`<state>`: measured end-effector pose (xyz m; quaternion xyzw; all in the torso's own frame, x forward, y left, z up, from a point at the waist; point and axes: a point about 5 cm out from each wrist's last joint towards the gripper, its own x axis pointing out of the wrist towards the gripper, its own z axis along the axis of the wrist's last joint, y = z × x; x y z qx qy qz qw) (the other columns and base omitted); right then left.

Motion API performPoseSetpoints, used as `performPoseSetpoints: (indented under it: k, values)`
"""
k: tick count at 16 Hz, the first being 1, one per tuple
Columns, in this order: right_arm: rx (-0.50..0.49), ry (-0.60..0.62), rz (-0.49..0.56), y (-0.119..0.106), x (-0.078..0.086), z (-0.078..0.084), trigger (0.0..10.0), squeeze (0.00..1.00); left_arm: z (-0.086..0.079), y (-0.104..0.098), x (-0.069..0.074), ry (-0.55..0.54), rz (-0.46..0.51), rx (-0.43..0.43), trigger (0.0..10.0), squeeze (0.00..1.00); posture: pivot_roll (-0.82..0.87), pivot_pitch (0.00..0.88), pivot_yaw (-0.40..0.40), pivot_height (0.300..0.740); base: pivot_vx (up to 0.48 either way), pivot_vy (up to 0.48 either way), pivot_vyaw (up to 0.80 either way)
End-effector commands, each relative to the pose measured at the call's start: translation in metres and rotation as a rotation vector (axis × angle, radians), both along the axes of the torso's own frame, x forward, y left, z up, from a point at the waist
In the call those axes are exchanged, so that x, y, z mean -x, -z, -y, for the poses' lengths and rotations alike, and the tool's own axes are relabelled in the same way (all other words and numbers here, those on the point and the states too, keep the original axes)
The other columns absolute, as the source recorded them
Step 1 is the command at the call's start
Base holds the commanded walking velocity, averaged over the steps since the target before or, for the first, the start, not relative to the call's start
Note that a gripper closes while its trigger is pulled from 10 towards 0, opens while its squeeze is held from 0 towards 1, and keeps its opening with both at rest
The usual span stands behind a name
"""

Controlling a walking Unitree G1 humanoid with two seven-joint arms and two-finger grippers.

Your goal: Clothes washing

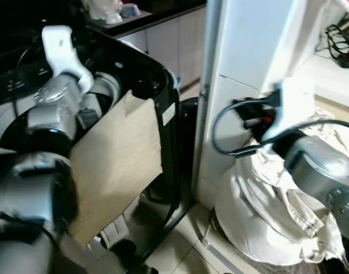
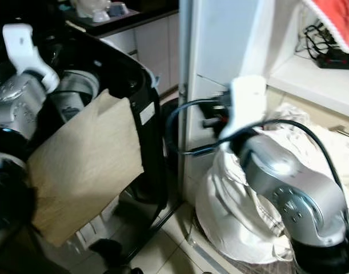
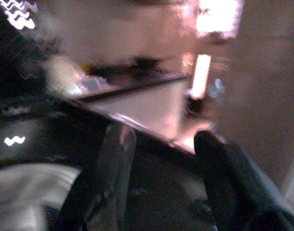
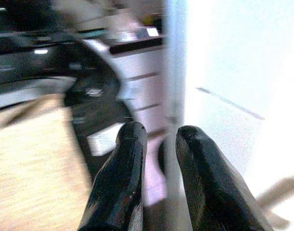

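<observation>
A heap of white clothes (image 1: 260, 211) lies low at the right, against a white panel (image 1: 243, 45). A black machine (image 1: 157, 80) stands at the left, and a brown cardboard sheet (image 1: 117, 165) leans on its front. My left arm (image 1: 54, 97) is raised over the machine's top. In the left wrist view my left gripper (image 3: 163, 134) is open above the dark rim, holding nothing. My right arm (image 1: 317, 165) hangs over the clothes. My right gripper (image 4: 161, 130) is shut and empty, pointing at the gap between the machine and the panel.
A dark counter (image 1: 114, 14) with small white items runs along the back, with pale cupboard doors (image 1: 174, 40) below. A shelf with black cables (image 1: 340, 40) is at the upper right, with a red cloth (image 2: 334, 14) above it. Tiled floor (image 1: 180, 251) shows between the machine and the clothes.
</observation>
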<state>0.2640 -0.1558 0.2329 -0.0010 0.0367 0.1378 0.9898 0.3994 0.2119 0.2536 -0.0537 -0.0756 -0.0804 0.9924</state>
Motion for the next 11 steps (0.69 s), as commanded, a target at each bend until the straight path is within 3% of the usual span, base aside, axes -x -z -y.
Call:
performPoseSetpoints:
  k: [1, 3, 4, 5, 6, 7, 11]
  values:
    - [0.052, 0.093, 0.02, 0.001, 0.001, 0.013, 10.0, 0.0, 0.02, 0.006, 0.007, 0.047, -0.037, -0.092, 10.0, 0.0, -0.21, 0.0, 0.077, 0.74, 0.0, 0.0, 0.0]
    - [0.094, 0.162, -0.023, 0.014, 0.002, 0.024, 10.0, 0.0, 0.047, 0.012, 0.019, 0.127, -0.028, -0.057, 10.0, 0.0, -0.21, 0.0, 0.071, 0.74, 0.0, 0.0, 0.0]
    - [0.139, 0.193, -0.042, 0.019, 0.002, 0.029, 10.0, 0.0, 0.059, 0.014, 0.026, 0.241, 0.019, -0.011, 10.0, 0.0, -0.21, 0.0, 0.07, 0.74, 0.0, 0.0, 0.0]
    - [0.222, 0.251, -0.097, 0.031, 0.003, 0.042, 10.0, 0.0, 0.08, 0.021, 0.049, 0.47, 0.069, -0.009, 10.0, 0.0, -0.21, 0.0, 0.064, 0.74, 0.0, 0.0, 0.0]
    - [0.212, 0.284, -0.145, 0.039, 0.004, 0.051, 10.0, 0.77, 0.09, 0.029, 0.06, 0.569, 0.073, -0.08, 10.0, 0.0, -0.21, 0.0, 0.063, 0.74, 0.0, 0.0, 0.0]
    - [0.203, 0.335, -0.191, 0.046, 0.005, 0.062, 10.0, 1.0, 0.099, 0.033, 0.07, 0.64, 0.079, -0.128, 10.0, 0.0, -0.21, 0.0, 0.059, 0.74, 0.0, 0.0, 0.0]
    - [0.141, 0.409, -0.235, 0.054, 0.002, 0.08, 10.0, 1.0, 0.119, 0.046, 0.096, 0.829, 0.048, -0.2, 10.0, 0.0, -0.21, 0.0, 0.064, 0.74, 0.0, 0.0, 0.0]
